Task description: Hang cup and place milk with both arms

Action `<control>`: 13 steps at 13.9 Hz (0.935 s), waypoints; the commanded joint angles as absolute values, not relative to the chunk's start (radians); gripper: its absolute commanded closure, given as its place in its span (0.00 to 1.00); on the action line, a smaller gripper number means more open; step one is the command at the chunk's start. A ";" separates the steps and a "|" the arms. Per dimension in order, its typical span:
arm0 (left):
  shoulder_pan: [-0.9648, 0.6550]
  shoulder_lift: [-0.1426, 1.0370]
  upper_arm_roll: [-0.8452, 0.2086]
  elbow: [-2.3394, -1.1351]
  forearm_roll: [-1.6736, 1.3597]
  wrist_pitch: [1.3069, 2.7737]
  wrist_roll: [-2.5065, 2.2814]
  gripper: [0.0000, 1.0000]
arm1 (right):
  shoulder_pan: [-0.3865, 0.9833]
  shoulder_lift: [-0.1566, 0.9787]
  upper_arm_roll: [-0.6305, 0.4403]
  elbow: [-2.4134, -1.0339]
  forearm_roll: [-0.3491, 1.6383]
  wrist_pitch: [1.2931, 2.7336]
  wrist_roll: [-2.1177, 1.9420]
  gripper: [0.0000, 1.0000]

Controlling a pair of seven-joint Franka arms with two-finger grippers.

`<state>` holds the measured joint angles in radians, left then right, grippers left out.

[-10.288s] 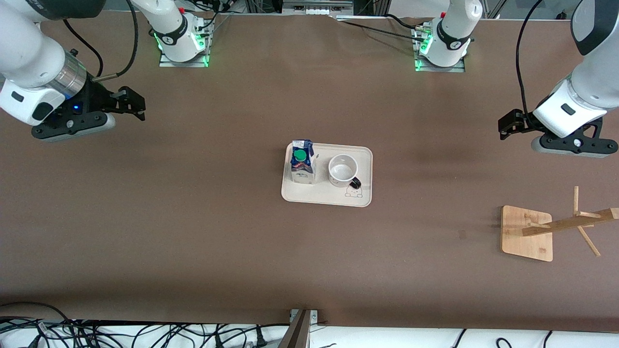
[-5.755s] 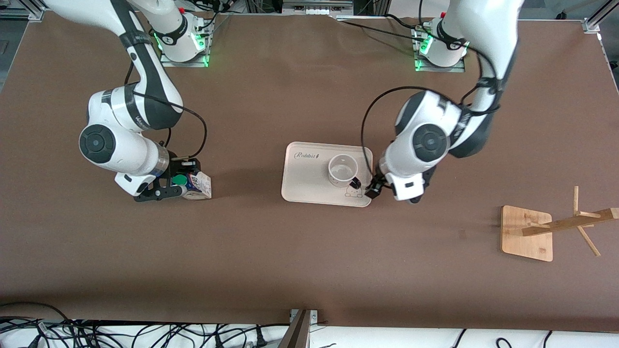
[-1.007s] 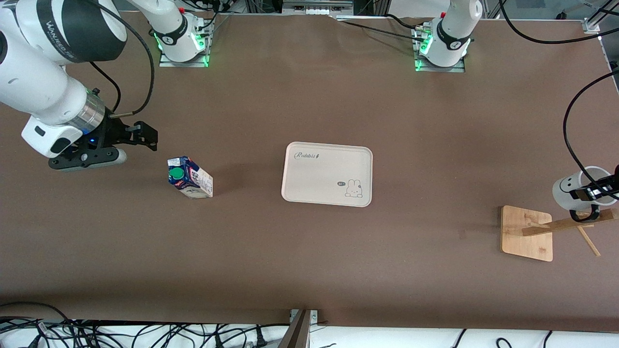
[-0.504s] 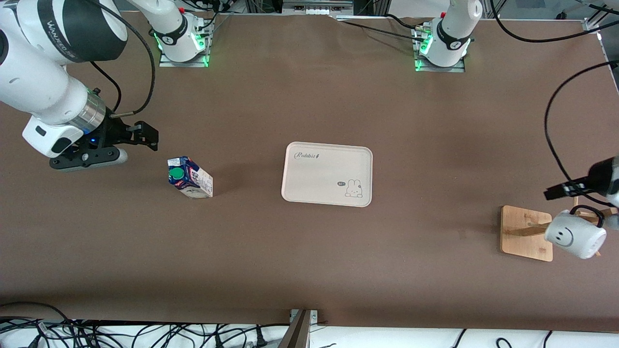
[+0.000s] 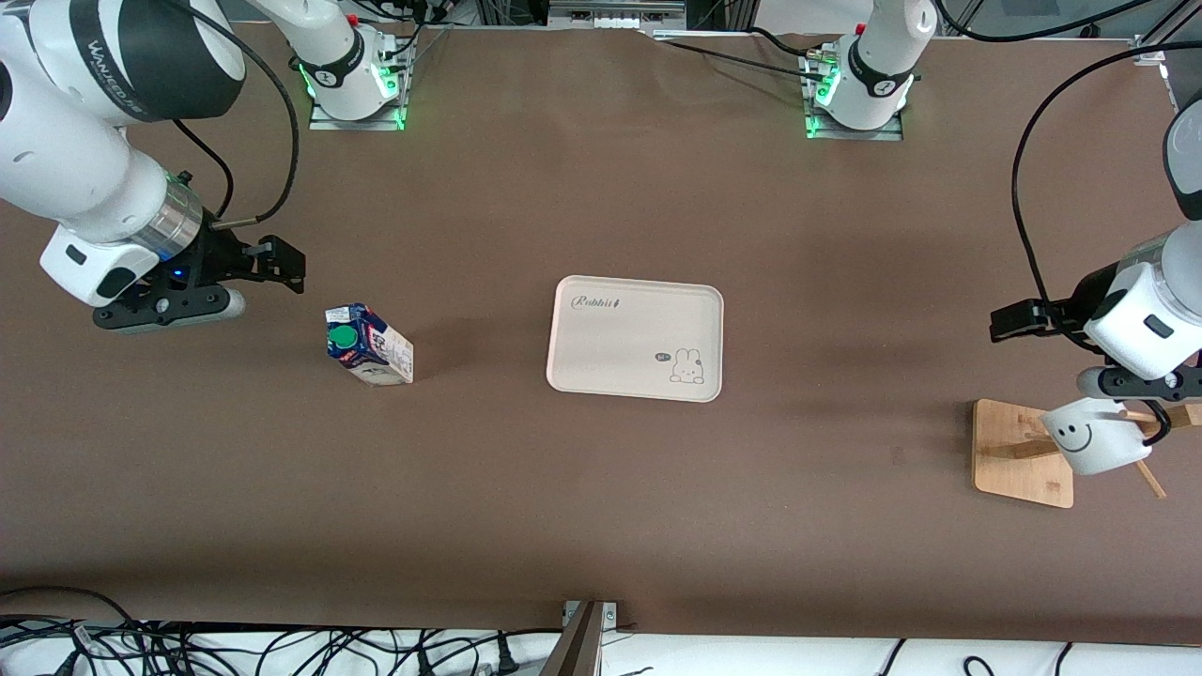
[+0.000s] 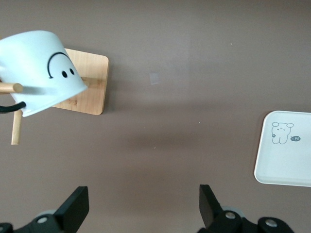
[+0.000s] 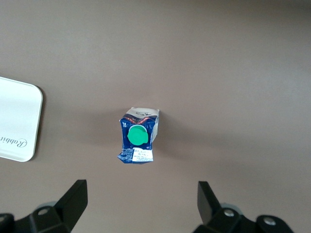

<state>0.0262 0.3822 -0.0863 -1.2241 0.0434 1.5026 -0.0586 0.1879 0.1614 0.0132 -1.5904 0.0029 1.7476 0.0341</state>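
Note:
The cup (image 5: 1094, 441), white with a black smiley, hangs tilted by its black handle on a peg of the wooden rack (image 5: 1024, 451) at the left arm's end of the table. In the left wrist view the cup (image 6: 41, 68) is apart from my fingers. My left gripper (image 5: 1012, 324) is open and empty over the bare table between rack and tray; it also shows in the left wrist view (image 6: 144, 209). The milk (image 5: 366, 344) stands upright on the table toward the right arm's end, green cap up. My right gripper (image 5: 286, 266) is open, empty, raised beside the milk (image 7: 138, 136).
A cream tray (image 5: 635, 361) with a rabbit print lies at the table's middle, with nothing on it. Its corner shows in the left wrist view (image 6: 272, 167) and the right wrist view (image 7: 17, 121). The rack's base (image 6: 87, 90) is a flat bamboo board.
My left gripper has let go of the cup, which now hangs on the rack's peg, and has drawn up and away toward the tray. The right arm has moved the milk from the tray to the table.

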 commanded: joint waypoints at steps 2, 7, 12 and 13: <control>0.040 0.359 -0.121 -1.236 0.066 1.483 -0.029 0.00 | 0.184 0.163 0.015 -1.574 -0.006 1.741 0.021 0.00; 0.043 -0.044 -0.120 -1.772 0.057 1.779 -0.041 0.00 | 0.186 0.163 0.015 -1.574 -0.006 1.741 0.020 0.00; 0.045 -0.080 -0.111 -1.786 0.048 1.746 0.031 0.00 | 0.186 0.163 0.015 -1.574 -0.006 1.741 0.020 0.00; 0.037 -0.080 -0.091 -1.783 0.031 1.741 0.032 0.00 | 0.186 0.163 0.015 -1.574 -0.006 1.741 0.020 0.00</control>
